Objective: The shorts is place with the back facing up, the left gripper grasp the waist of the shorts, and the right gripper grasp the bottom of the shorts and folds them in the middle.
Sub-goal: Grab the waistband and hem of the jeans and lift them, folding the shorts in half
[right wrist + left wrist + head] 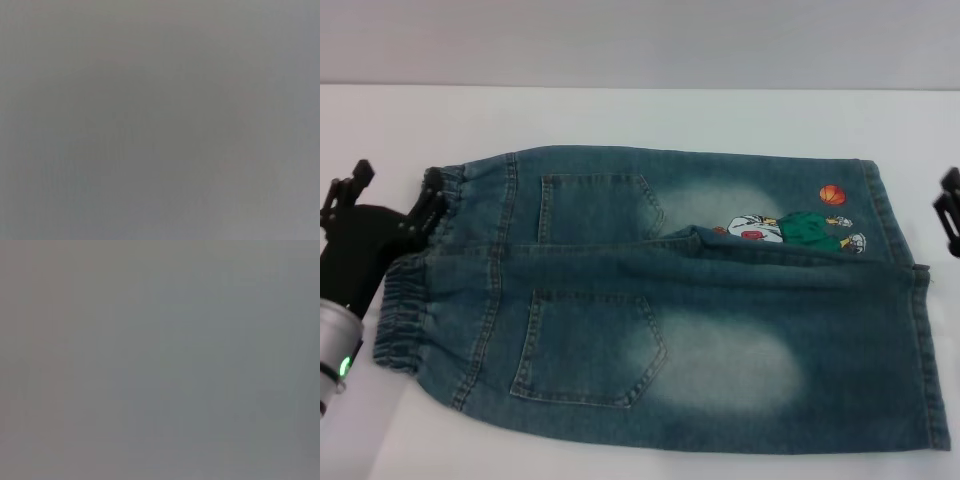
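Denim shorts (680, 300) lay flat, pockets up, on the white table (620, 110), ready for folding. Just beside the ruffled waist (405, 310), the left gripper (390, 195) stood wide, apparently approaching. Beyond the hems (915, 320), the right gripper (948, 205) showed only partly, so I cannot tell its spread.

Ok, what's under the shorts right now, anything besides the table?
Only the white table shows around the shorts, which lie flat, back pockets up. Whatever is beneath the denim is covered. The left gripper sits at the waistband, not under it.
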